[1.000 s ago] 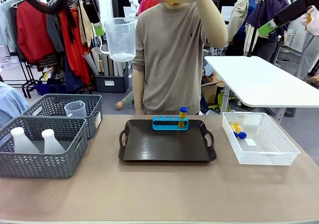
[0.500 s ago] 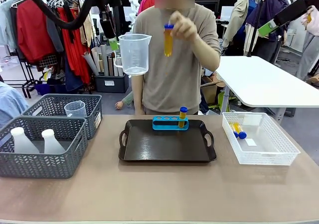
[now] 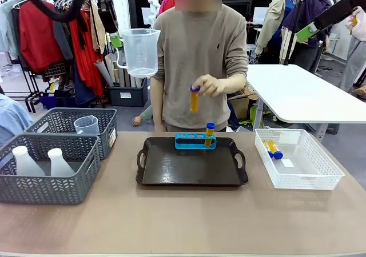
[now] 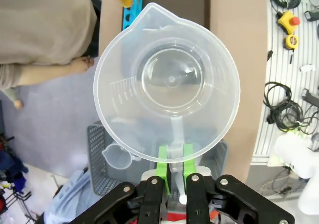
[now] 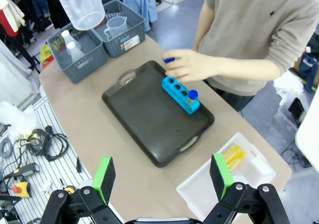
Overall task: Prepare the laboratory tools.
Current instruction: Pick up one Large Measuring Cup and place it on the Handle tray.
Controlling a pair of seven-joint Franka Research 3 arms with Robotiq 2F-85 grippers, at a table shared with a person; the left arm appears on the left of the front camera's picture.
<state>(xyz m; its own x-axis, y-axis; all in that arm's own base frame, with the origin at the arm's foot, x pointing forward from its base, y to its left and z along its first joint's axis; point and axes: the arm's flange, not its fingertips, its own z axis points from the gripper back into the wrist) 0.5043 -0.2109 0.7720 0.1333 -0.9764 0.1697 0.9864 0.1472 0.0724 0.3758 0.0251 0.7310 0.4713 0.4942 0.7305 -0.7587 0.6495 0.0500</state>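
The left gripper (image 4: 173, 159) pinches the handle of the clear beaker (image 3: 139, 52), upright and high up — the black tray (image 3: 171, 171) lies below and off to the right. The right gripper (image 5: 162, 173) hangs spread wide, holding nothing. A person's hand (image 3: 210, 85) holds a capped tube (image 3: 194, 101) upright over the blue rack (image 3: 195, 140) — I'd set down clear of that.

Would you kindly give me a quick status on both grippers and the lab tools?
Left gripper shut on beaker handle, up high. Right gripper open, empty. Person's hand holds tube above rack on tray.
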